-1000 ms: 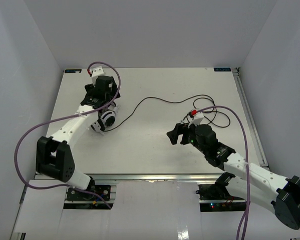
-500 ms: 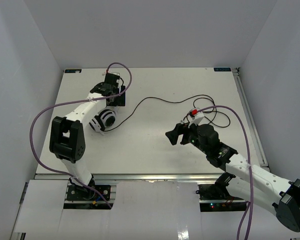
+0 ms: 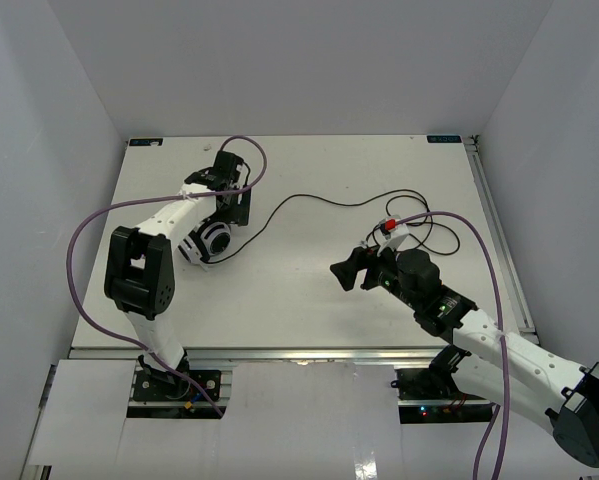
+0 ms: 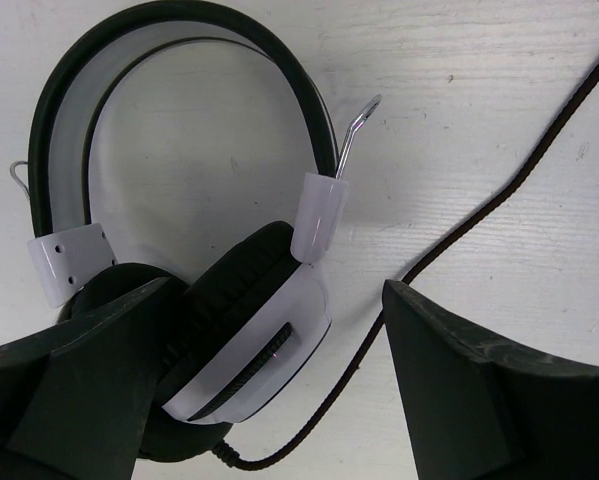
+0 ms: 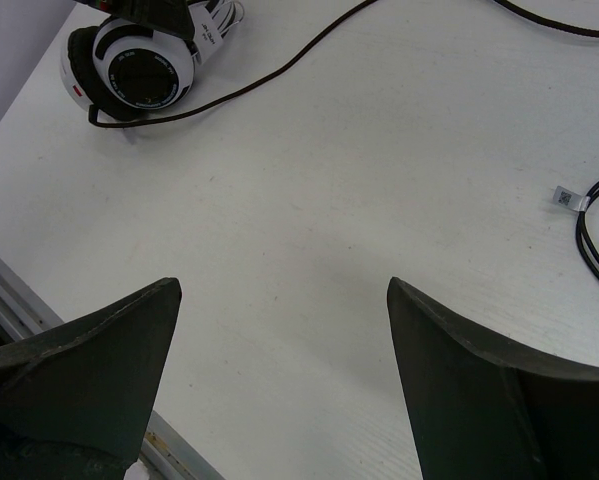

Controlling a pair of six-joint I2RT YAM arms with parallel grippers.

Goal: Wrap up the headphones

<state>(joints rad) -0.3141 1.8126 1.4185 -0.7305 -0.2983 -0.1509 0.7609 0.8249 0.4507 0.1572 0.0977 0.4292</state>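
The left gripper (image 4: 277, 290), jaws wide, hovers over the headphones (image 3: 207, 240) lying at the table's (image 3: 309, 310) left and should settle squarely astride the ear cup (image 4: 269, 340) before closing, while the right gripper (image 3: 351, 268), equally wide, hangs near the cord (image 3: 319, 200).

Spread wide above headphones (image 4: 241, 318) flat on white table (image 4: 459, 70): ear cups between fingers (image 4: 479, 385), nearer left one; headband beyond fingertips; dark cord (image 4: 499, 200) skirting right fingertip.
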